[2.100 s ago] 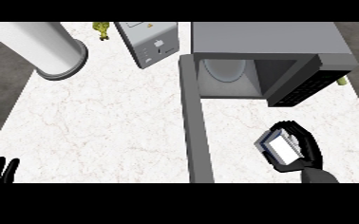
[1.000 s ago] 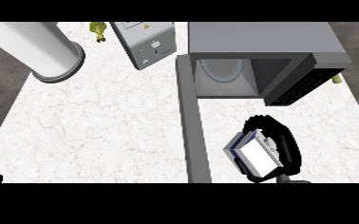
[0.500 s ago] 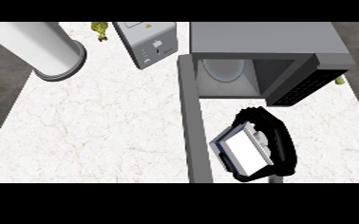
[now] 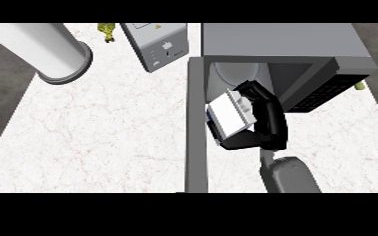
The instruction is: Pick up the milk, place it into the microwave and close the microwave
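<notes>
Holds milk carton (image 4: 231, 114) in right hand (image 4: 269, 117), black fingers and thumb curled round it. Hangs at mouth of open microwave (image 4: 280, 40), just right of swung-out door (image 4: 196, 140), above marble counter (image 4: 103, 130). Well apart, upper left: white cylinder (image 4: 52, 50), grey box (image 4: 159, 45).

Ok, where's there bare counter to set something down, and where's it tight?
The widest bare patch is the marble counter left of the open microwave door, below the white cylinder and grey box. It is crowded at the microwave mouth, where the right hand holds the milk.
</notes>
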